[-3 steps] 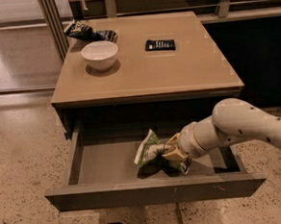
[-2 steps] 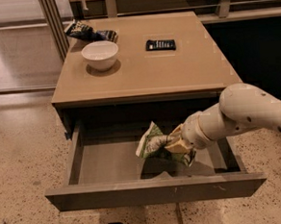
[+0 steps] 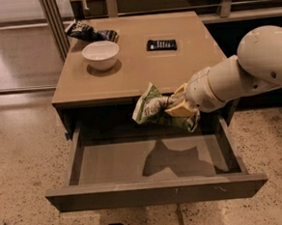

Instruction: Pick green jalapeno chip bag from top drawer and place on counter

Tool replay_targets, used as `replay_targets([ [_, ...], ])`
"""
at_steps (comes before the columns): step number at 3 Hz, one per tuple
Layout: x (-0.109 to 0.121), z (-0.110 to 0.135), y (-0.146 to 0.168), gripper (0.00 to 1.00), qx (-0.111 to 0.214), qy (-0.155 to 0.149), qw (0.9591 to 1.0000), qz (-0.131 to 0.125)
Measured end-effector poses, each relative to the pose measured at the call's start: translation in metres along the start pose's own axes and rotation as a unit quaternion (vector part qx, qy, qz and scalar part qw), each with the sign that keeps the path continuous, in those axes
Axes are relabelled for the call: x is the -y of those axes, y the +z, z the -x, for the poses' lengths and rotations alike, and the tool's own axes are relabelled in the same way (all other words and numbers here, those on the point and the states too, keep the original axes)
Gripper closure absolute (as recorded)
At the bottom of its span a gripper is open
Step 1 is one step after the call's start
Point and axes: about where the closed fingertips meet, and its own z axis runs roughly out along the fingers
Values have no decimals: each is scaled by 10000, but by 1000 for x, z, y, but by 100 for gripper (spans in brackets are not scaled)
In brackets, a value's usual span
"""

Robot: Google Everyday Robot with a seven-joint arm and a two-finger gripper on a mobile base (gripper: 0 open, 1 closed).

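A square tan worktop [image 3: 143, 73] fills the upper middle of the frame. On it: a white bowl [image 3: 100, 54] toward the left, a dark snack bag [image 3: 91, 32] at the far left corner, a flat black device [image 3: 161, 44] near centre. The claw [image 3: 171, 106], at the worktop's front edge, centre right, grips a green jalapeno chip bag [image 3: 148, 106] over the open top drawer [image 3: 156, 193].
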Motion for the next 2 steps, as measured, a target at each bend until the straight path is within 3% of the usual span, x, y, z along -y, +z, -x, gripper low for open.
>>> replay_targets([
  [2,-1,2,0,100,-11,-145,9999,-77],
])
